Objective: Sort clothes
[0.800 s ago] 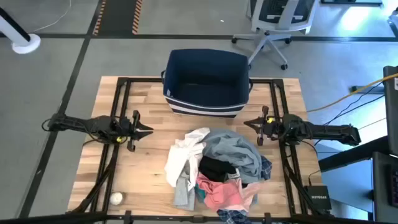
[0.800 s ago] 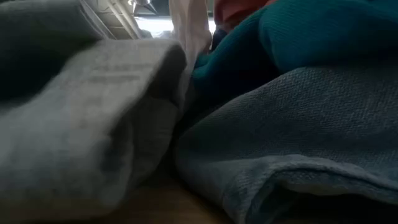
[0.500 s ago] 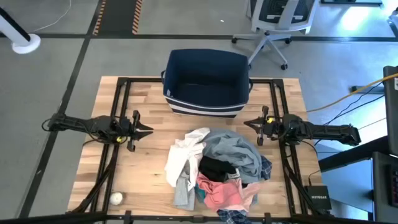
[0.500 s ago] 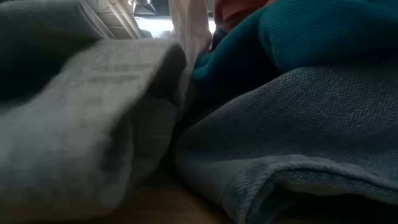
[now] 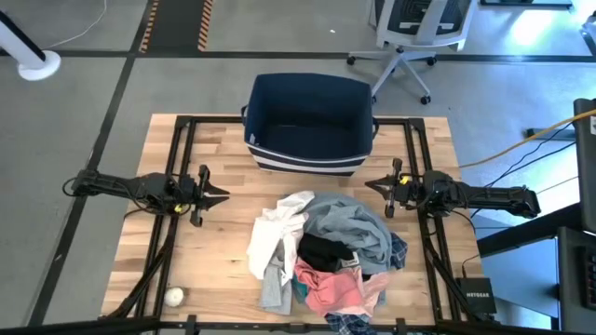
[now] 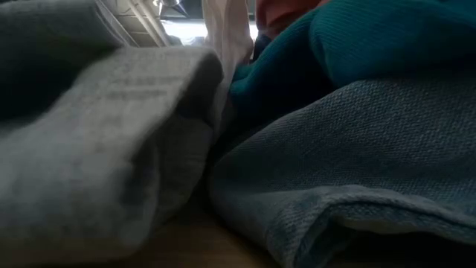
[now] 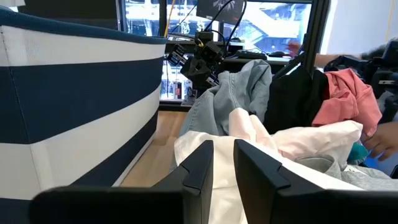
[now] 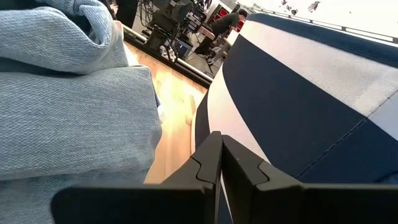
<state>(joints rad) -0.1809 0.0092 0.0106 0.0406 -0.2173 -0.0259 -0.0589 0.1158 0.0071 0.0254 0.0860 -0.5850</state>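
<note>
- Close to the near edge of the pale wooden butcher-block table: small white ball at about 7 o'clock, alone and well apart from the pile.
- Heaped pile of soft fabric clothes at 6 o'clock of the table's centre, spilling toward the near edge.
- In that pile: white garment on the 9 o'clock side, grey-blue denim-like garment draped over the far side, black piece in the middle, blue plaid piece nearest the edge, pink piece just behind it.
- Pressed right up against the low camera: light grey fabric beside grey-blue cloth, teal cloth above.
- Left gripper at 9 o'clock, hovering just beside the pile, fingers slightly parted with a narrow gap, nothing between them.
- Right gripper at 3 o'clock, near the denim-like garment, fingers clenched together, empty.
- Farthest back at 12 o'clock: navy fabric bin with white stripes, open top, nothing seen inside.
- Beyond the table: white office chair on the grey floor.
</note>
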